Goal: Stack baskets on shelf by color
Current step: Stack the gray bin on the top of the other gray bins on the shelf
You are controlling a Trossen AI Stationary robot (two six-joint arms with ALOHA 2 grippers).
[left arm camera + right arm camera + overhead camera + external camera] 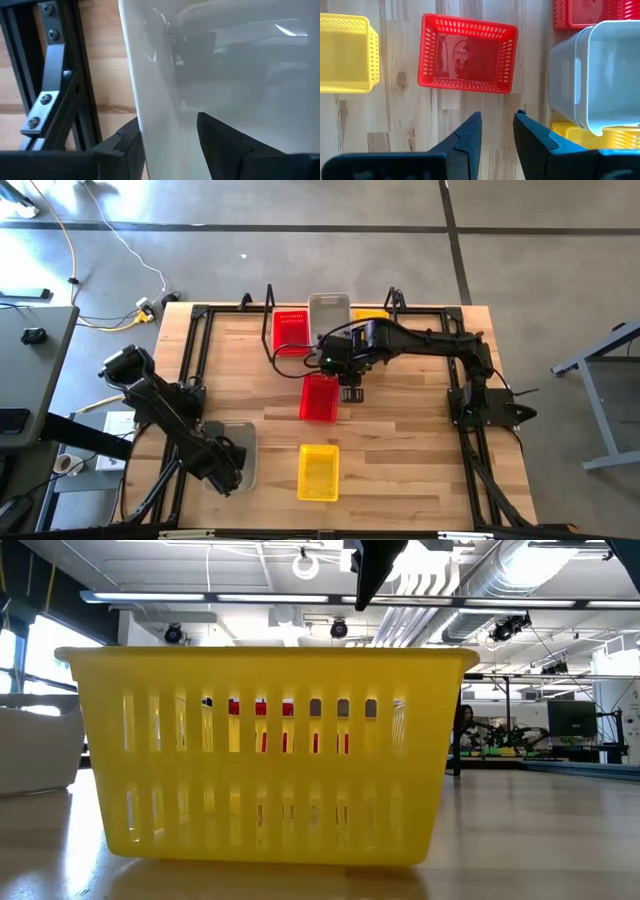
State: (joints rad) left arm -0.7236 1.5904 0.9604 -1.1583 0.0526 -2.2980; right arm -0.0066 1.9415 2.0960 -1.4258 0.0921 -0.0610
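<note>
My left gripper [226,467] is at the table's near-left corner, part open at a clear-grey basket [240,448] that sits on the table. My right gripper [498,131] hovers mid-table, open with a narrow gap and holding nothing, just right of a red mesh basket [320,397] that rests on its base. A yellow mesh basket [319,472] stands near the near edge and fills the low view [265,750]. At the far edge the shelf [270,298] carries a red basket [291,332], a clear-grey basket [329,313] and a yellow basket [371,314]. My left gripper straddles one side wall [155,105] of the clear-grey basket at its rim. One finger [129,147] is outside and the other finger [220,140] is inside the hollow. In the high view the basket's base appears to lie on the table.
Black frame rails [192,370] run along the table's left, right and far sides, and one rail [55,85] stands close beside my left gripper. Bare wood [400,440] lies to the right of the yellow basket. The right arm's base [482,402] stands at the right edge.
</note>
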